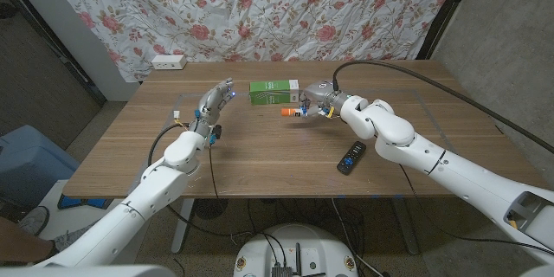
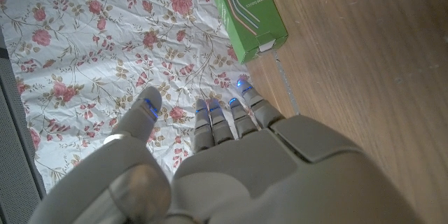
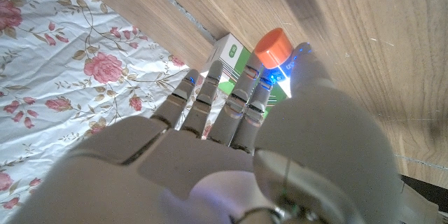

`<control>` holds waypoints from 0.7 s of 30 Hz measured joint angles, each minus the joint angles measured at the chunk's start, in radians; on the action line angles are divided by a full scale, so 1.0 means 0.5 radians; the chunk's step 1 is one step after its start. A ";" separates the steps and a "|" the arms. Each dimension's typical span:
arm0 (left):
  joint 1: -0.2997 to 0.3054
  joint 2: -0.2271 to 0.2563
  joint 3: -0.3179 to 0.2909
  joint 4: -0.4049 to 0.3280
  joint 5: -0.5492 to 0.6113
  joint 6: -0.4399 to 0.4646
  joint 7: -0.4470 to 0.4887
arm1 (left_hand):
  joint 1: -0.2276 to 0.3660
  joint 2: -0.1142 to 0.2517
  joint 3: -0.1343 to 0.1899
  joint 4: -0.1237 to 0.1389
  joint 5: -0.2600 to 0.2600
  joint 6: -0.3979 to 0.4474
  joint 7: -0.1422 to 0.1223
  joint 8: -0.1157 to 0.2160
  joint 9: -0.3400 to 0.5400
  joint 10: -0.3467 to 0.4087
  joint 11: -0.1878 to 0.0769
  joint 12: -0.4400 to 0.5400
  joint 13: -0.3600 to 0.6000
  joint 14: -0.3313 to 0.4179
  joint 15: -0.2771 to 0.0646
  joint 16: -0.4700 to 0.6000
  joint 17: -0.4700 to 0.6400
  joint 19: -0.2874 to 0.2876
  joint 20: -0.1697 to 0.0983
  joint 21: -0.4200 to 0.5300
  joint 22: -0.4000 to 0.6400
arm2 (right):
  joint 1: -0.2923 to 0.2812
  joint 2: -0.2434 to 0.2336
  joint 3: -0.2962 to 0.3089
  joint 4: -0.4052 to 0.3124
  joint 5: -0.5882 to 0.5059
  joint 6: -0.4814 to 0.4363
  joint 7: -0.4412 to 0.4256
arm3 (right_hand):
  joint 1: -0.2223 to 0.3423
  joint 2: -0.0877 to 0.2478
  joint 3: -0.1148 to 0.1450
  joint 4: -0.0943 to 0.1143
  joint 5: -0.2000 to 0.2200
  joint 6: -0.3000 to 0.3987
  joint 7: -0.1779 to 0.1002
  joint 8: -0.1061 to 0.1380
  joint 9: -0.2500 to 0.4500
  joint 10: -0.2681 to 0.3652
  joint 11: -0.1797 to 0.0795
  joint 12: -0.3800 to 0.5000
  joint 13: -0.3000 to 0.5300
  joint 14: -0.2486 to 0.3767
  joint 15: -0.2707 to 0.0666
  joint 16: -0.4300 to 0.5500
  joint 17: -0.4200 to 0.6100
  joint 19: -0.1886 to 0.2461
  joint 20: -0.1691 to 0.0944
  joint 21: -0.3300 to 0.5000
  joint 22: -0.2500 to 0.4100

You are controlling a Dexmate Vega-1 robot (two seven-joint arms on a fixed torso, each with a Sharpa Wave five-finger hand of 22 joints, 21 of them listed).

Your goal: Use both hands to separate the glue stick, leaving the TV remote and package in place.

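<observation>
- Presently, wooden worktop [image 1: 260,151] carries all items but the glue stick.
- Green cardboard package [image 1: 273,92] lies at the far middle; black TV remote [image 1: 351,157] lies near the right forearm; package close to the right hand, both presumably undisturbed.
- Left hand [image 1: 211,106]: fingers apart, empty, raised, likely awaiting the cap.
- Right hand [image 1: 317,99]: clamped on orange-capped glue stick [image 1: 291,112], cap pointing left for the pull.

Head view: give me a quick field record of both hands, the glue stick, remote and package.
right hand: holds glue stick, orange cap sticking out past the fingers
left hand: raised, fingers apart, holding nothing
package: green box on table between the hands, untouched
remote: black, on table beside right forearm, untouched
</observation>
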 measured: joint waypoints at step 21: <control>-0.133 0.106 0.107 -0.028 0.136 0.058 -0.175 | 0.358 -0.215 -0.019 -0.005 0.000 0.197 -0.060 0.046 0.010 0.196 -0.082 0.014 0.009 0.088 0.002 0.000 0.000 0.102 -0.003 0.000 0.002 | -0.002 -0.004 0.060 -0.055 0.115 -0.077 0.041 | 0.008 0.007 -0.006 -0.006 -0.008 0.000 0.000 -0.016 0.001 0.011 -0.011 -0.018 0.008 0.036 -0.008 0.017 -0.010 0.021 0.021 0.000 0.000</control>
